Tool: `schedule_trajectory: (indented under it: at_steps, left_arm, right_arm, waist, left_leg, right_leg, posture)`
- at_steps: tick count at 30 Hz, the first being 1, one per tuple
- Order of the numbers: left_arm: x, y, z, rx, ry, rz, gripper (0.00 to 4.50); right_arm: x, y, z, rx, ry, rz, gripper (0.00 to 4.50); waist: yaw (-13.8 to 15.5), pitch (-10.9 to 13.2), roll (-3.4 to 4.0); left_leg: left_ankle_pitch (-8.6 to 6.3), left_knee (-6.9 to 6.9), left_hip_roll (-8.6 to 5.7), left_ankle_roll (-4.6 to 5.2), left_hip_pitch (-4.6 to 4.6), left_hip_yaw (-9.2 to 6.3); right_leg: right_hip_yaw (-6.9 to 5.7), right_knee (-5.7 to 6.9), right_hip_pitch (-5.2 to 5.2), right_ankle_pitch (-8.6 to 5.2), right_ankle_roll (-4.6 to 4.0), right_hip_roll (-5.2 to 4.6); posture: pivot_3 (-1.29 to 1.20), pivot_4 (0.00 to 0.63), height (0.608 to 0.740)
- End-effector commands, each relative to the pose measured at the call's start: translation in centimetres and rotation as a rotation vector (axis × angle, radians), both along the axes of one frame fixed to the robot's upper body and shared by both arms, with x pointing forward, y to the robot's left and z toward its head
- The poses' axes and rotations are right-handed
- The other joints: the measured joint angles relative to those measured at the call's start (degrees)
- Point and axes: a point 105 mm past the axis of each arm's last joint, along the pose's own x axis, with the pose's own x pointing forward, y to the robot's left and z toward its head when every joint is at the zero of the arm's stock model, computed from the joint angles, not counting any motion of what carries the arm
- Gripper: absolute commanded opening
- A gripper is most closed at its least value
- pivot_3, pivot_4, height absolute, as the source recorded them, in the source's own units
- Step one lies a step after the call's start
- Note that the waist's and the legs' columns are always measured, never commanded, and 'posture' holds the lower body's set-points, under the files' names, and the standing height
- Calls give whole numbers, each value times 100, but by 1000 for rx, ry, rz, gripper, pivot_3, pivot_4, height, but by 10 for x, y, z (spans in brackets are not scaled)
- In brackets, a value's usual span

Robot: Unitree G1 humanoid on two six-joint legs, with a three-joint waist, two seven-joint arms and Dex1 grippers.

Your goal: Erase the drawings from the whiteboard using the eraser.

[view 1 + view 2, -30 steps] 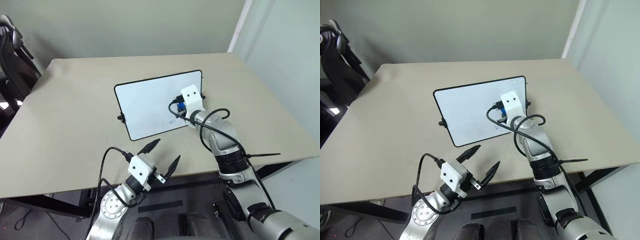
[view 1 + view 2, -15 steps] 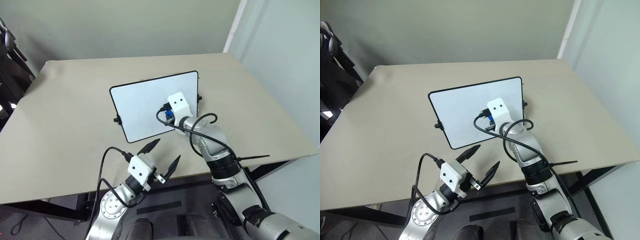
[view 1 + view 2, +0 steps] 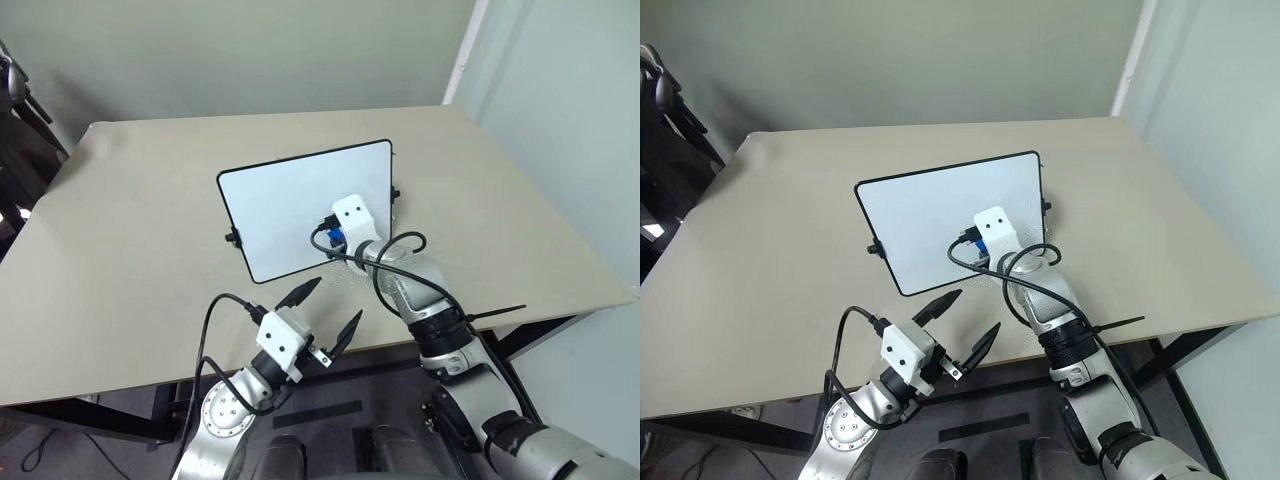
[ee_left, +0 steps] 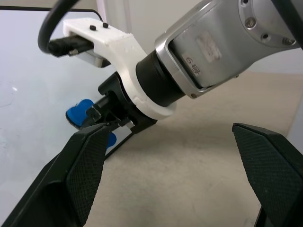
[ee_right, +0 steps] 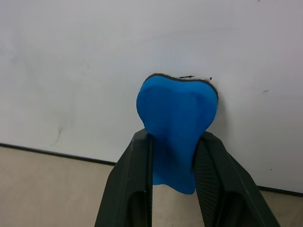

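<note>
The eraser (image 5: 177, 123) is clamped between the fingers of the right claw (image 5: 173, 156) and pressed onto the whiteboard (image 3: 290, 200), close to its near edge. The board is propped up on the tabletop (image 3: 130, 240). The left claw (image 3: 328, 310) is held released, near the tabletop's front edge.

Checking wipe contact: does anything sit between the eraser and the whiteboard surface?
Nothing visible does. The right gripper is shut on the eraser, whose tip is pressed against the whiteboard near its lower edge.
</note>
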Motion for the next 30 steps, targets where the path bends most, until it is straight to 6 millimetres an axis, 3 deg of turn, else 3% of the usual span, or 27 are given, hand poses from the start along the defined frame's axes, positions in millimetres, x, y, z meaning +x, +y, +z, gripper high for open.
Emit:
schedule_trajectory:
  at_steps: [1, 7, 14, 17, 23, 27, 30]
  left_arm:
    - [-1, -2, 11, -16, -41, -11, 4500]
    - [0, -3, 11, -18, -38, -14, 4500]
    - [-1, -2, 11, -17, -39, -12, 4500]
    - [-1, -2, 11, -17, -41, -10, 4500]
    - [-3, -1, 12, -17, -43, -7, 4500]
    - [-4, -1, 13, -17, -43, -5, 4500]
    - [-4, 0, 13, -16, -43, -5, 4500]
  right_arm:
    - [1, 10, 52, 91, -151, 34, 1158]
    - [-3, 14, 66, 112, -188, 54, 1158]
    - [-4, 14, 24, 5, -86, 60, 1158]
    - [-3, 13, 15, -8, -58, 48, 1158]
    - [-1, 12, -1, -23, -26, 38, 1158]
    - [1, 9, -6, -11, -22, 19, 1158]
    - [3, 9, 5, 32, -48, 14, 1158]
  waist:
    - [0, -1, -1]
    - [11, -3, -4]
    - [2, -3, -2]
    - [2, -3, -1]
    - [4, 3, 4]
    - [2, 3, 3]
    - [4, 4, 4]
  left_leg:
    - [0, 0, 0, 0, 0, 0]
    - [3, 0, 0, 6, 5, -1]
    - [-1, 2, 0, 12, 36, -1]
    - [-40, 0, 0, -5, 57, -1]
    - [-39, 0, 0, -5, 54, -1]
    - [-39, 2, 0, -6, 59, 0]
    - [-40, 2, 0, -6, 58, 1]
  right_leg:
    - [0, 0, -1, 2, -3, 0]
    - [-1, 0, 0, 28, -41, 0]
    - [-1, -3, 10, 22, -25, 0]
    - [0, -3, 17, -5, 19, 0]
    - [0, 0, 19, -3, 16, 0]
    - [0, 0, 18, -2, 15, 0]
    - [0, 0, 14, -1, 13, 0]
  posture:
    - [0, 150, 730]
    - [0, 150, 730]
    - [0, 150, 730]
    - [0, 150, 730]
    - [0, 150, 730]
    - [0, 150, 730]
    - [0, 150, 730]
